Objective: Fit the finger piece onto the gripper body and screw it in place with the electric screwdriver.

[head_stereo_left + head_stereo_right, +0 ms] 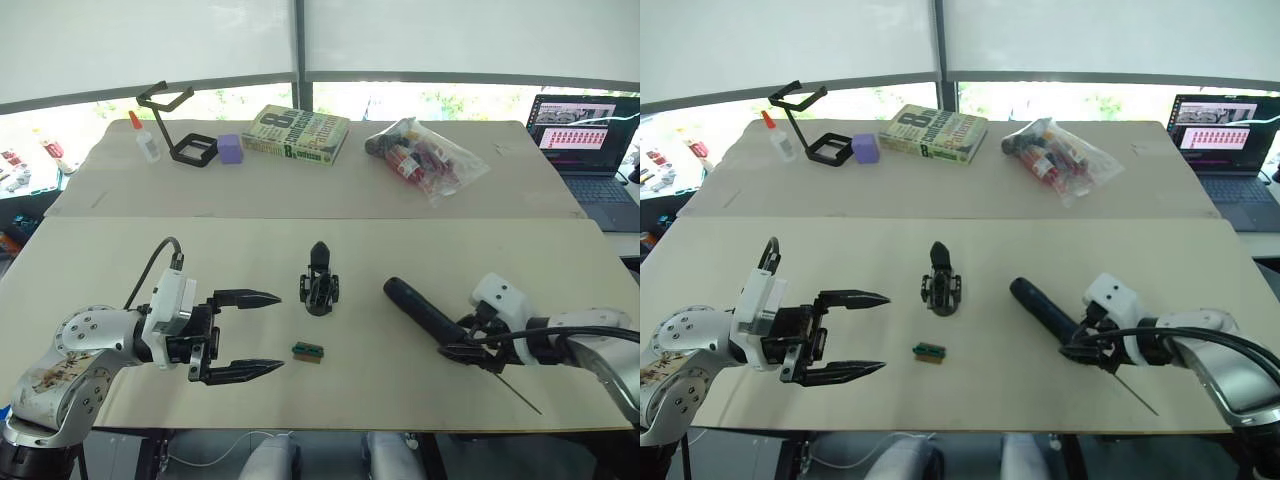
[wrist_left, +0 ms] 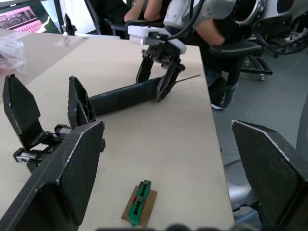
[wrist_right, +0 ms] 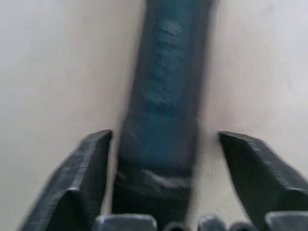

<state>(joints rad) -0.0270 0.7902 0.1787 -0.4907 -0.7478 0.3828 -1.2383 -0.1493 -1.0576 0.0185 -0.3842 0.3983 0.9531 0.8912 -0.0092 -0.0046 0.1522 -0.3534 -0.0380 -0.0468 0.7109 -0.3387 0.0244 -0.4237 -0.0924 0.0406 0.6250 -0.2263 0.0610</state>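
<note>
Lab workspace — laptop (image 1: 585,150), office chairs (image 2: 240,53), worktable (image 1: 330,190).

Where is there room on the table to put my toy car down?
Bare room lies on the near board between the gripper body and the book. The near edge right of the small green block is free too. It is crowded around the electric screwdriver, which lies between the right gripper's open fingers.
</note>
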